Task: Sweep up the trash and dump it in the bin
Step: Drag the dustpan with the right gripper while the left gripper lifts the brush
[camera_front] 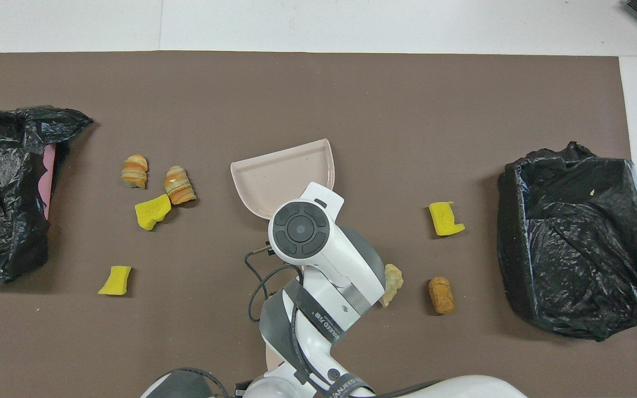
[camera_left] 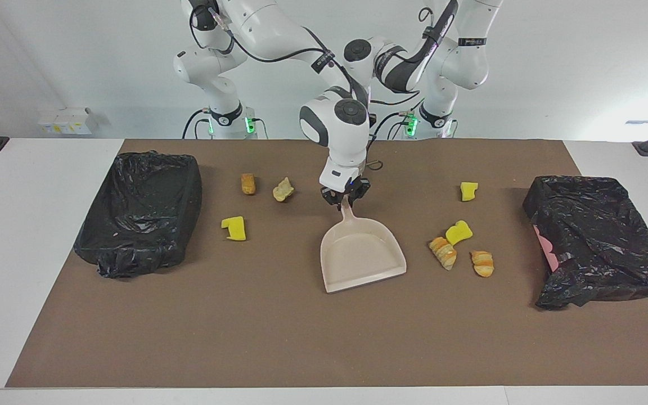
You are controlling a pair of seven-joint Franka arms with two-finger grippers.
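- The right gripper (camera_left: 345, 198) is clamped on the handle of the beige dustpan (camera_left: 362, 256) at mid-table; the pan lies on the brown mat (camera_left: 279, 337), its open mouth skewed toward the left arm's end.
- The left gripper is hidden (it is low over the mat's edge by the bases), fingers closed.
- Trash toward the left arm's end: two striped bread lumps (camera_left: 442, 252) (camera_left: 482, 263), a yellow sponge chunk (camera_left: 459, 232) touching the first, and another sponge piece (camera_left: 468, 191) nearer the robots.
- Toward the right arm's end: a yellow sponge (camera_left: 234, 228), a tan lump (camera_left: 248, 183) and a pale lump (camera_left: 283, 189).
- A black-bagged bin (camera_left: 138, 211) sits at the right arm's end, another (camera_left: 599, 239) at the left arm's.
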